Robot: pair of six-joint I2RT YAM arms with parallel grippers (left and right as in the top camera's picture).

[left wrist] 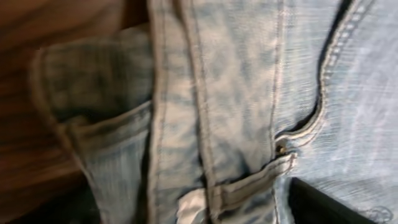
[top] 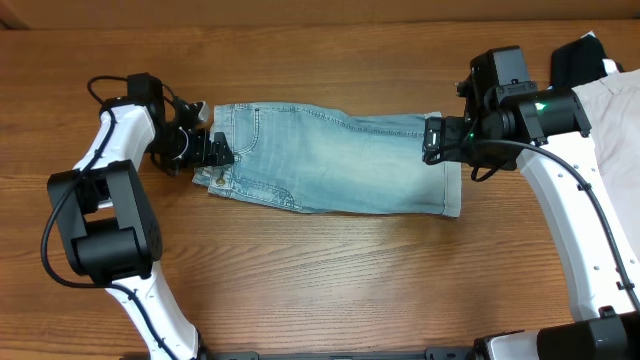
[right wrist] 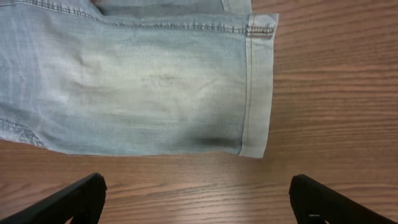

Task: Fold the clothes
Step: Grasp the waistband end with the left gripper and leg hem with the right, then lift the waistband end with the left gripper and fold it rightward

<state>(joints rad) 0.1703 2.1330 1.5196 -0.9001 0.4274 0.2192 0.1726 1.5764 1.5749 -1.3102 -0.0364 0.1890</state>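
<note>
In the middle of the wooden table (top: 330, 270) we see the faded light-blue jeans (top: 340, 165). They lie as a long flat strip of soft denim, waistband toward 9 o'clock and cuffed hems toward 3 o'clock. The left gripper (top: 213, 152) sits at the waistband, close to a belt loop (left wrist: 252, 183) with pale stitching; it does not pinch the cloth yet. The right gripper (top: 437, 140) hangs over the hem, its black fingers (right wrist: 74, 199) spread wide with nothing between them. Beige cloth (top: 612, 105) lies at 2 o'clock.

Open tabletop (top: 330, 285) along the jeans' (top: 340, 160) near edge; beige trousers (top: 618, 110) beside right arm (top: 555, 115)
</note>
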